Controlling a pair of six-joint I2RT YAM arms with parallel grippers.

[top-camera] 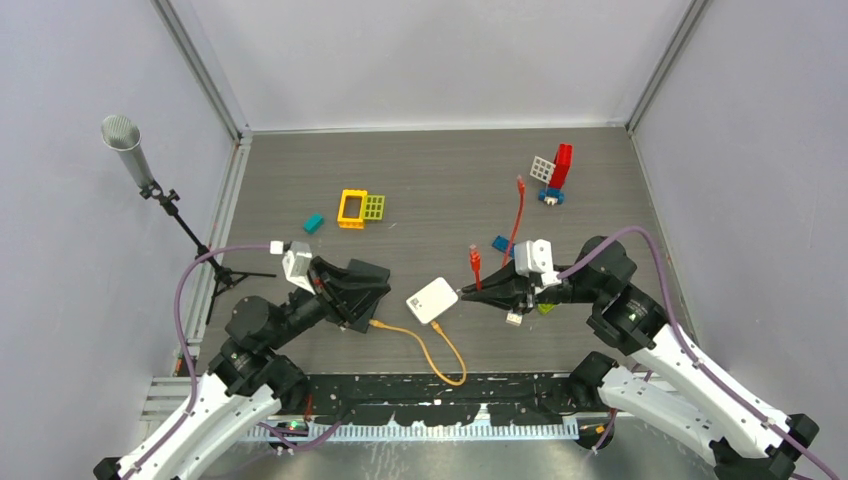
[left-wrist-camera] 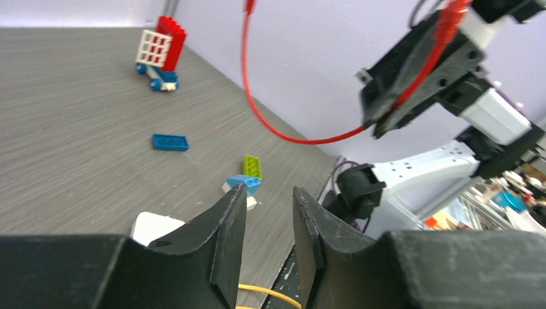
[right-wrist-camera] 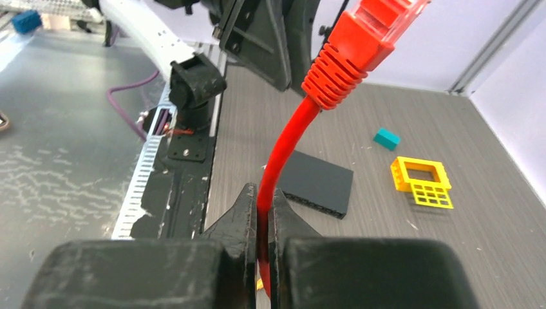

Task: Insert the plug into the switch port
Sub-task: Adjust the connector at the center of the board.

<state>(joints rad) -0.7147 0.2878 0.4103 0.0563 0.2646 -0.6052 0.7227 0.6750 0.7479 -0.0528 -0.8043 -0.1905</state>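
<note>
Over grey worktop [top-camera: 430,180], clamping red cable [right-wrist-camera: 283,154] just behind plug [right-wrist-camera: 360,45] in right claw [right-wrist-camera: 262,194], beside white switch [top-camera: 432,299]; holding left claw [left-wrist-camera: 269,194] part-open, empty. Seemingly lining up; next calling for aiming plug at port.

The orange cable [top-camera: 436,352] loops across the switch's [top-camera: 432,299] near side; bare table [top-camera: 430,190] lies beyond.

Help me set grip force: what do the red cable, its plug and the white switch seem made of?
Red cable: likely soft plastic or rubber jacket, smooth, slightly glossy; it curves freely.
Plug: hard translucent plastic tip behind a ribbed red moulded boot.
Switch: probably rigid white plastic, matte; rounded moulded corners, too small to say more.
</note>
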